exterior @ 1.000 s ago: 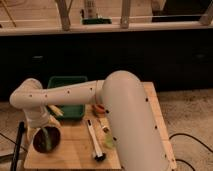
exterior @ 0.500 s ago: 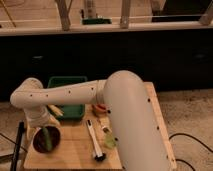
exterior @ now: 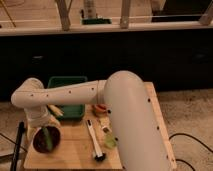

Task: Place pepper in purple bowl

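- The surface is one light wooden table (exterior: 70,159). It stands on a grey speckled floor (exterior: 187,107), and a dark cabinet front (exterior: 130,55) closes the room behind it.
- One black pole (exterior: 20,144) stands at the table's left edge.
- One purple bowl (exterior: 54,146) sits at 8 o'clock on the table. The one pepper (exterior: 45,137), slim and green, lies inside it and points toward 12 o'clock.
- The gripper (exterior: 42,129) hangs at 12 o'clock of the bowl, just over its far rim. Its fingers are apart. I cannot tell if they touch the pepper.
- One pale yellow stick (exterior: 55,111) lies at 1 o'clock of the bowl.
- One green tray (exterior: 67,81) stands at 11 o'clock on the table.
- One white tool with a dark end (exterior: 94,142) lies in the middle.
- One orange item (exterior: 101,108) and one yellow-green item (exterior: 110,142) lie beside the white arm (exterior: 130,120).
- One dark cable (exterior: 192,145) lies on the floor at 4 o'clock.
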